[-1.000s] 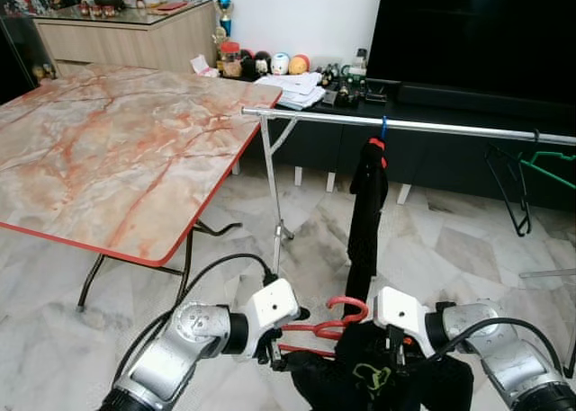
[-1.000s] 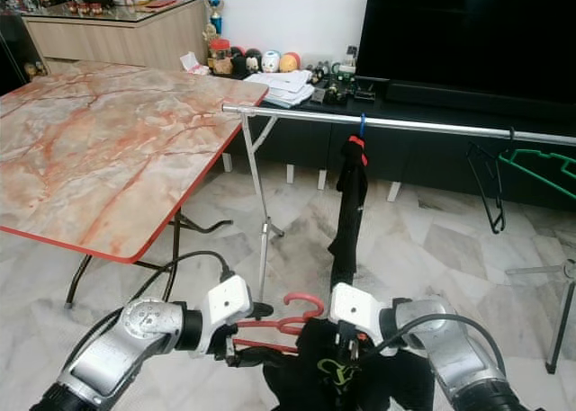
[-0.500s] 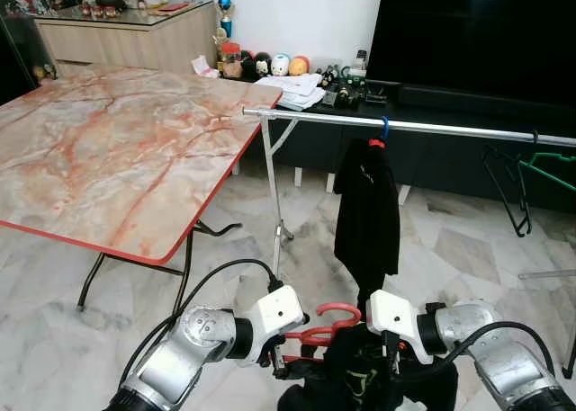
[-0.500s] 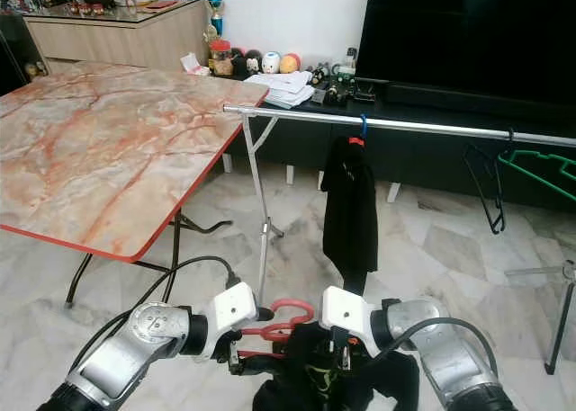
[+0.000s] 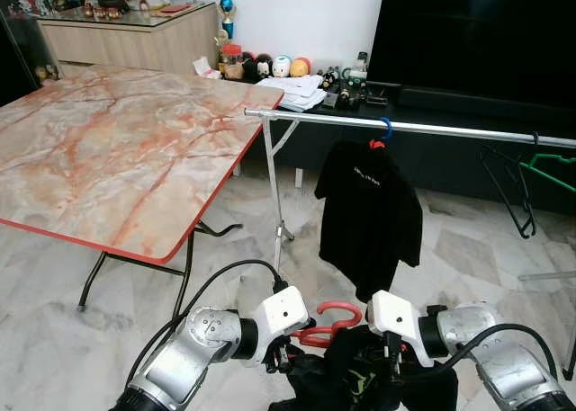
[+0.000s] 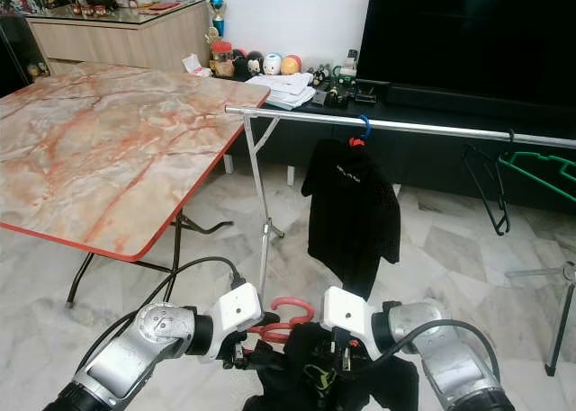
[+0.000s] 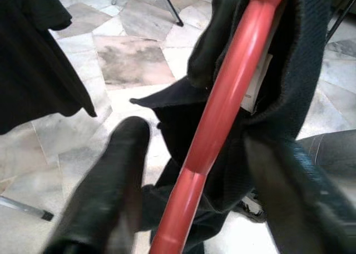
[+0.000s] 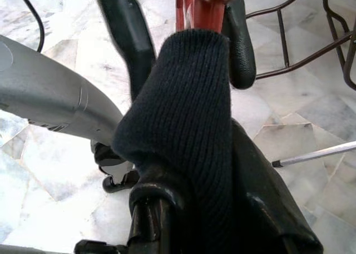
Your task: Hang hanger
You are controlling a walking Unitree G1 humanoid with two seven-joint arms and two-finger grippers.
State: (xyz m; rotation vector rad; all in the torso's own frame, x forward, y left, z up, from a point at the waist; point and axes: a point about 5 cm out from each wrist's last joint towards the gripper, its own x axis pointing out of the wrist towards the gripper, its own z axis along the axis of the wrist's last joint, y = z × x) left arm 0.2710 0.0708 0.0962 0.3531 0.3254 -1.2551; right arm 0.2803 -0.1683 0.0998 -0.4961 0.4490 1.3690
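The smooth red plastic hanger (image 5: 326, 326), draped in a dark knit garment (image 5: 364, 379), sat low between both grippers, its bar passing between the spread fingers of the left gripper (image 7: 183, 170) while the right gripper (image 8: 192, 154) pinched the ribbed knit, below the steel rail (image 5: 405, 125) carrying a black T-shirt (image 5: 369, 218).

Both arms low, wrists near; left gripper (image 7: 189, 170) jaws parted, right gripper (image 8: 183, 37) clamped

You're in home living room: marble floor (image 5: 468, 249), folding table (image 5: 117, 150), big TV (image 5: 477, 33), clothes rail (image 5: 405, 126), sideboard (image 5: 135, 33) with ornaments.
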